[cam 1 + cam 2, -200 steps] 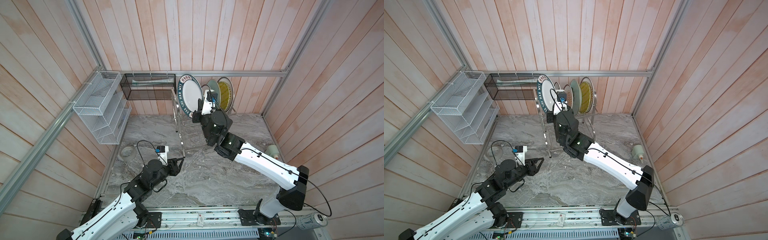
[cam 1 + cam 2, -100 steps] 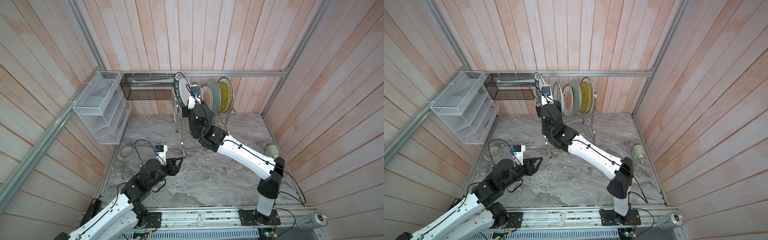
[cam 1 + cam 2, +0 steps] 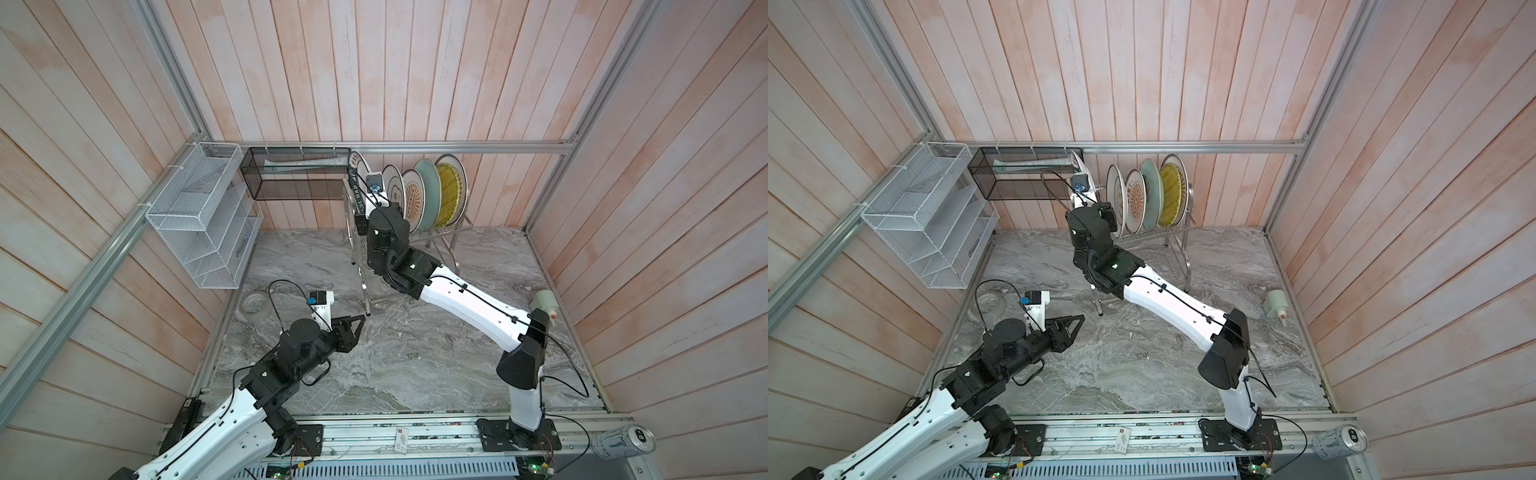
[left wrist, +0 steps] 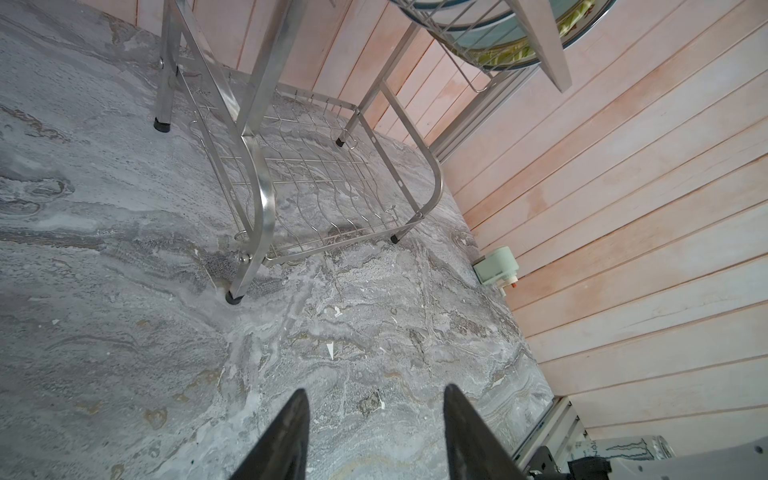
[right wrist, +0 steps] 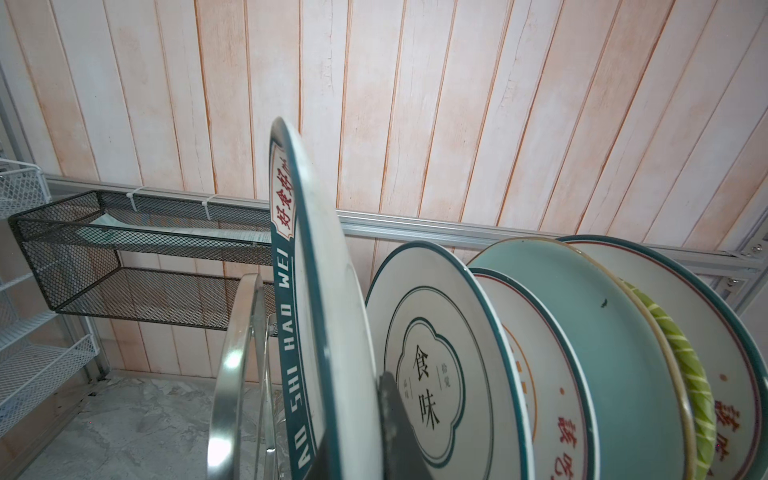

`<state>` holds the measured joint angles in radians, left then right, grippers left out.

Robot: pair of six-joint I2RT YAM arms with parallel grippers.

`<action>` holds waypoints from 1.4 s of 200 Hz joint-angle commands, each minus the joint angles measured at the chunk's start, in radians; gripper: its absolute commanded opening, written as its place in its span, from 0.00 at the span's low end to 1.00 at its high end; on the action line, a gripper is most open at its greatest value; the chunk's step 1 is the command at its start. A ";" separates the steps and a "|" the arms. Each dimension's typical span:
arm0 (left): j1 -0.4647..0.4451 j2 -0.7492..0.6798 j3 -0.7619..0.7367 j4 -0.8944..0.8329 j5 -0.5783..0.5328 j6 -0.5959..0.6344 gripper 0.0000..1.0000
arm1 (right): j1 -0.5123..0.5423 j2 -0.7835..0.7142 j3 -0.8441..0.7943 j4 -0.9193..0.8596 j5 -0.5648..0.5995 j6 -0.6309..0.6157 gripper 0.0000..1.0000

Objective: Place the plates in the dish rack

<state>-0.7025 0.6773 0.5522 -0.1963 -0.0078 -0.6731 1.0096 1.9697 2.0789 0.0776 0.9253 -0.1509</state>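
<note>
Seating the lettered plate in the dish rack

Nearest the base, the left gripper hangs half-open and empty over the table. Farther in, the right gripper is clamped on the lettered plate's near rim. The plate stands on edge between the rack's arched end frame and the cloud plate. Its slot likely lies straight below. Four more plates stand beyond.

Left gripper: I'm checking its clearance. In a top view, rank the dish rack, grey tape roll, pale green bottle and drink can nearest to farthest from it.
1. dish rack: its front leg is just beyond the left gripper.
2. grey tape roll: on the left of the table.
3. pale green bottle: at the table's far right edge.
4. drink can: off the table, front right corner.
</note>
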 commanded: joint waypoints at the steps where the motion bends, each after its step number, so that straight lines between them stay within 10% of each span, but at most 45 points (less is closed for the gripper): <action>1: -0.003 -0.006 0.018 -0.016 -0.006 0.015 0.53 | -0.014 0.016 0.045 0.017 0.037 -0.001 0.00; 280: -0.003 0.017 0.021 -0.012 -0.008 0.023 0.53 | -0.036 0.077 0.085 -0.161 0.069 0.122 0.00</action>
<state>-0.7025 0.6930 0.5522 -0.1959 -0.0078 -0.6724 0.9771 2.0331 2.1197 -0.1062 0.9607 -0.0452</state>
